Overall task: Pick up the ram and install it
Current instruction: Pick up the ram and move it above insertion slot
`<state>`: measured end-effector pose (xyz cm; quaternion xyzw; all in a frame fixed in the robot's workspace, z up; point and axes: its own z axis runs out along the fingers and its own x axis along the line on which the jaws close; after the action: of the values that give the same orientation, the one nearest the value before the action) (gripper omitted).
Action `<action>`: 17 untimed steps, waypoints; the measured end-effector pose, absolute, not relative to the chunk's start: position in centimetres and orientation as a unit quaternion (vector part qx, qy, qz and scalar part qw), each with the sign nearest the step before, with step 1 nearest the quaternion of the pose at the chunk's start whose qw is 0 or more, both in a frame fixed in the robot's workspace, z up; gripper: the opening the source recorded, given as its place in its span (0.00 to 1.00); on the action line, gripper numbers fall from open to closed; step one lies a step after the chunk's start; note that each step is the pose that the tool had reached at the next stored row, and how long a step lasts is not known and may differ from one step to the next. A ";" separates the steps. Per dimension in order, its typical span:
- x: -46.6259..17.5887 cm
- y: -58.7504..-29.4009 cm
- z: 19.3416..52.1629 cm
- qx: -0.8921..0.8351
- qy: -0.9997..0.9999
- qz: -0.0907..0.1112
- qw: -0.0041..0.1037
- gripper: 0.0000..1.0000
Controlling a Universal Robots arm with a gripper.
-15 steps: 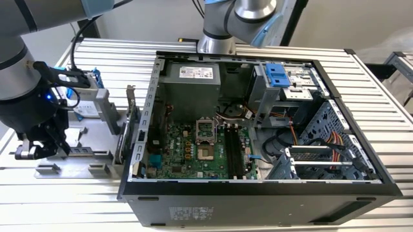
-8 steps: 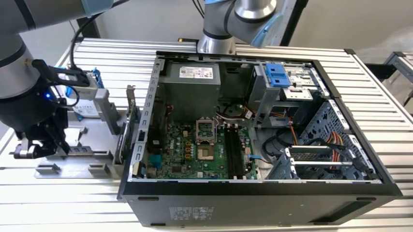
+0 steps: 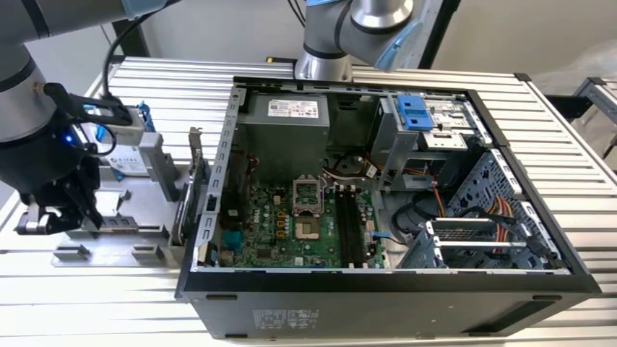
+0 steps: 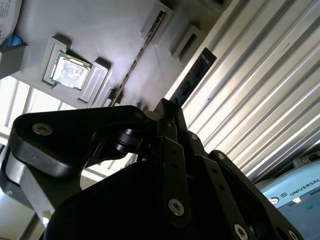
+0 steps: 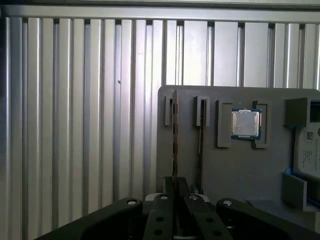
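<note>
Exterior view: high up, looking down over the open black computer case point(image 3: 386, 289), grey parts tray point(image 3: 130, 199) at the exterior view's left. The 2 wrist cameras ride close behind the black gripper point(image 4: 167, 107) point(image 5: 175, 181). Both wrist views share the tray point(image 4: 100, 30) point(image 5: 225, 170), its square silver processor chip point(image 4: 71, 71) point(image 5: 245, 123) and the thin dark ram point(image 4: 197, 72) point(image 5: 175, 135).

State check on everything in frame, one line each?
ram: clamped on edge in the pincer, not yet installed
pincer: shut on the ram
second stick: standing in a tray slot
processor chip: seated in its tray recess
computer case: side panel off, interior exposed
</note>
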<state>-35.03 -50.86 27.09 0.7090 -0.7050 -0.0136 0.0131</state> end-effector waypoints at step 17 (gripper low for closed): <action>-35.0 -50.9 28.0 0.709 -0.705 -0.014 0.013 0.00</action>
<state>-35.04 -50.86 27.98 0.7090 -0.7050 -0.0136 0.0131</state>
